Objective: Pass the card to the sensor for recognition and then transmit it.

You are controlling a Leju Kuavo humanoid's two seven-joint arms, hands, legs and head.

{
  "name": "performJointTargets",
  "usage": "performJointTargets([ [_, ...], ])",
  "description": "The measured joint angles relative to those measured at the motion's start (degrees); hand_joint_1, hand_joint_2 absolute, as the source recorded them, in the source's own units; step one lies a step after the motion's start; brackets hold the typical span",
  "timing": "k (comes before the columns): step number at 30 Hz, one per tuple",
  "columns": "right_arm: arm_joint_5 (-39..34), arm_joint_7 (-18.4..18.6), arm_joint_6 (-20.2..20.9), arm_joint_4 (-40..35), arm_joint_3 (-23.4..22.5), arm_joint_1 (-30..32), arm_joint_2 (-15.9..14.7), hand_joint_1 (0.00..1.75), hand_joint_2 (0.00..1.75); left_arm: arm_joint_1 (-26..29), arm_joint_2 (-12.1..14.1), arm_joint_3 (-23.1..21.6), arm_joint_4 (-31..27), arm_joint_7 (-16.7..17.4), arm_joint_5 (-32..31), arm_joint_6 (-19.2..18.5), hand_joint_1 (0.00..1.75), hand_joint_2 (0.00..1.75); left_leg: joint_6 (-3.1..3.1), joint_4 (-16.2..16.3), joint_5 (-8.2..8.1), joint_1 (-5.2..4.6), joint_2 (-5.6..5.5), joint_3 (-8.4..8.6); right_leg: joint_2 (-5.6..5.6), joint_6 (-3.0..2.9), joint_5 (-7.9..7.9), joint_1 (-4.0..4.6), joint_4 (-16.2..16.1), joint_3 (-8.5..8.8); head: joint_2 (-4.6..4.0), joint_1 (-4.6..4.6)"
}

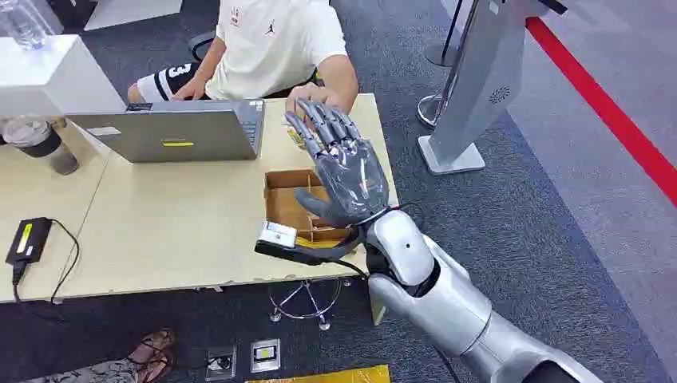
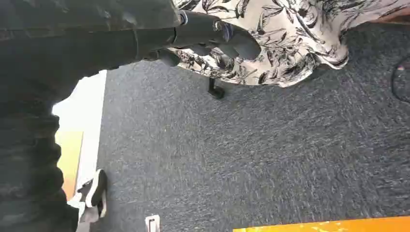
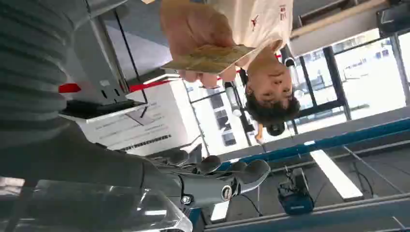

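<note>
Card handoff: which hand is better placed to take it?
Right. The right hand is raised, fingers spread, in front of the person's hand holding the card. The left hand hangs over the carpet.

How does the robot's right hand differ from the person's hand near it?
The right hand is grey and dark, raised with the fingers spread, and holds nothing. The person's hand holds a yellowish card just beyond it. The right hand comes from a silver arm; the person's hand from a bare arm in a white shirt. Both hands are over the table's right end.
</note>
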Motion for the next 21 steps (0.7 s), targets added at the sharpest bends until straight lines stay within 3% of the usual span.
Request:
performJointTargets([
  [16, 2.9, 0.6, -2.8, 3.5, -0.1, -0.3, 0.0, 0.02, 1.75, 0.0, 0.0, 0.0, 0.0, -1.2, -0.6, 0.0, 0.00, 1.75, 0.00, 0.0, 0.00, 0.00, 0.00, 0.00, 0.01, 0.00, 0.00, 0.00, 0.0, -0.02, 0.00, 0.00],
  [17, 3.1, 0.5, -2.8, 3.5, -0.1, -0.3, 0.0, 0.37, 1.75, 0.0, 0.0, 0.0, 0.0, -1.2, -0.7, 0.0, 0.00, 1.75, 0.00, 0.0, 0.00, 0.00, 0.00, 0.00, 0.02, 0.00, 0.00, 0.00, 0.0, -0.02, 0.00, 0.00],
  [18, 3.3, 0.5, -2.8, 3.6, -0.1, -0.3, 0.0, 0.37, 1.75, 0.0, 0.0, 0.0, 0.0, -1.2, -0.7, 0.0, 0.00, 1.75, 0.00, 0.0, 0.00, 0.00, 0.00, 0.01, 0.02, 0.00, 0.00, 0.00, 0.0, -0.02, 0.00, 0.00],
  [19, 3.4, 0.5, -2.8, 3.6, -0.1, -0.3, 0.0, 1.15, 1.75, 0.0, 0.0, 0.0, 0.0, -1.2, -0.7, 0.0, 0.00, 1.75, 0.00, 0.0, 0.00, 0.00, 0.00, 0.01, 0.02, 0.00, 0.00, 0.00, 0.0, -0.02, 0.00, 0.00],
  [20, 3.4, 0.5, -2.9, 3.7, -0.1, -0.3, 0.0, 1.54, 1.75, 0.0, 0.0, 0.0, 0.0, -1.2, -0.7, 0.0, 0.00, 1.75, 0.00, 0.0, 0.00, 0.00, 0.00, 0.00, 0.02, 0.00, 0.00, 0.00, 0.0, -0.02, 0.00, 0.00],
  [21, 3.4, 0.4, -3.0, 3.7, -0.1, -0.3, 0.0, 1.54, 1.75, 0.0, 0.0, 0.0, 0.0, -1.1, -0.7, 0.0, 0.00, 1.75, 0.00, 0.0, 0.00, 0.00, 0.00, 0.00, 0.02, 0.00, 0.00, 0.00, 0.0, -0.02, 0.00, 0.00],
])
